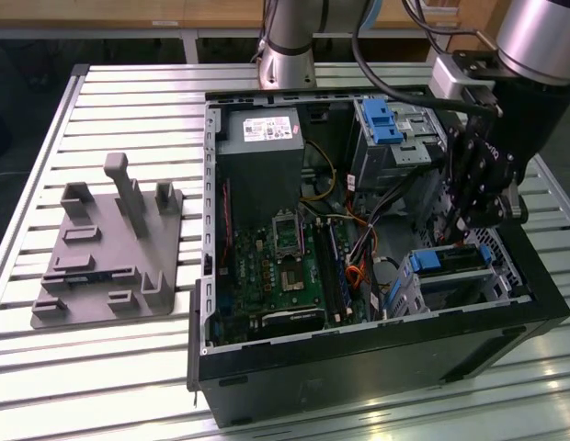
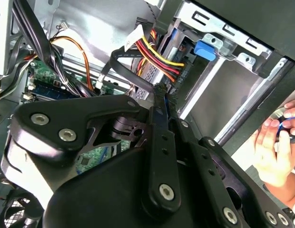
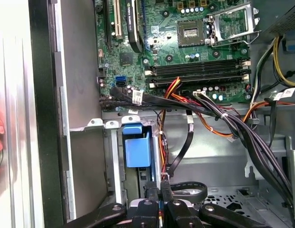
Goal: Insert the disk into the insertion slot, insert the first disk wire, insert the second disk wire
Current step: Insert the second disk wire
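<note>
The disk (image 1: 450, 260) sits in the insertion slot (image 1: 464, 287) at the case's corner on the exterior view's right, in plain view below my gripper (image 1: 475, 219). My fingers (image 3: 165, 187) are pressed together on a thin black wire (image 3: 184, 147), its far end lost among cables. A person's hand (image 2: 273, 152) shows beyond the case wall.

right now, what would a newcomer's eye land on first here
The open computer case on the slatted table, its green motherboard exposed. The black gripper reaches into the case's corner at the exterior view's right, above the blue-framed disk. A grey fixture plate lies beside the case.
</note>
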You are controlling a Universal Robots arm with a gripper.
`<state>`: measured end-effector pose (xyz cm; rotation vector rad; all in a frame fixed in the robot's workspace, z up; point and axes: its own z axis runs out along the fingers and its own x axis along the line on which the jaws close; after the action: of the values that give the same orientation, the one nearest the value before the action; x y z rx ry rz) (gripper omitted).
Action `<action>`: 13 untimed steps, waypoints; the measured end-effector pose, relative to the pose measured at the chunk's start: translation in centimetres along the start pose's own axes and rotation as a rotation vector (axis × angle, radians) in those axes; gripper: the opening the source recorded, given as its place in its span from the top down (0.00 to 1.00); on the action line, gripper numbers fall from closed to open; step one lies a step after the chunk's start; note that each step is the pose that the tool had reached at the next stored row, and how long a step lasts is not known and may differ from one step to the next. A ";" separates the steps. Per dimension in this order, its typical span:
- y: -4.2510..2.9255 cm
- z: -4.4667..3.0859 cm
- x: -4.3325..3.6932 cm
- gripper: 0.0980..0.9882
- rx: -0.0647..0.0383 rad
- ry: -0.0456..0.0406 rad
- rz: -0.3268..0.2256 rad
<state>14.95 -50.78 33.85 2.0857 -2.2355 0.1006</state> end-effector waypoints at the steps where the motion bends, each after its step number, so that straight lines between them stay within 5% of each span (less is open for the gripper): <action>1: -0.01 0.00 0.08 0.95 0.000 0.0001 0.000; 13: -0.04 0.09 0.50 0.95 0.000 -0.0002 0.001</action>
<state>14.96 -51.30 33.81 2.0841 -2.2370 0.1003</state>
